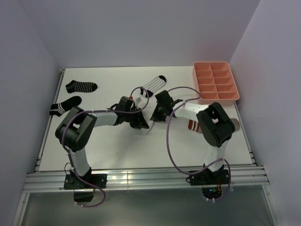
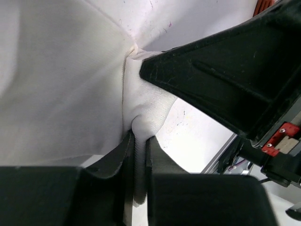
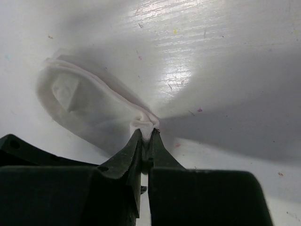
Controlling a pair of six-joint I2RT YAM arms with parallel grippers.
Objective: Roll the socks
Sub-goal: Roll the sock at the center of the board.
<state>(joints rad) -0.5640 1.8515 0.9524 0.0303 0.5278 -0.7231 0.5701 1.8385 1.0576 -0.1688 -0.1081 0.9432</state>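
Observation:
A plain white sock (image 3: 89,101) lies on the table, its opening spread toward the left in the right wrist view. My right gripper (image 3: 146,134) is shut on a bunched edge of it. My left gripper (image 2: 139,137) is shut on a fold of the same white sock (image 2: 146,106), with a right finger (image 2: 225,80) close beside it. From above, the left gripper (image 1: 141,123) and the right gripper (image 1: 157,113) meet mid-table and hide the sock. A white thin-striped sock (image 1: 154,84) lies behind them. Two black striped socks (image 1: 81,86) (image 1: 66,105) lie at the left.
A pink compartment tray (image 1: 216,81) stands at the back right. A taupe sock with a red-white cuff (image 1: 194,125) lies partly under the right arm. Walls close the table on three sides, and a metal rail (image 1: 141,179) runs along the near edge.

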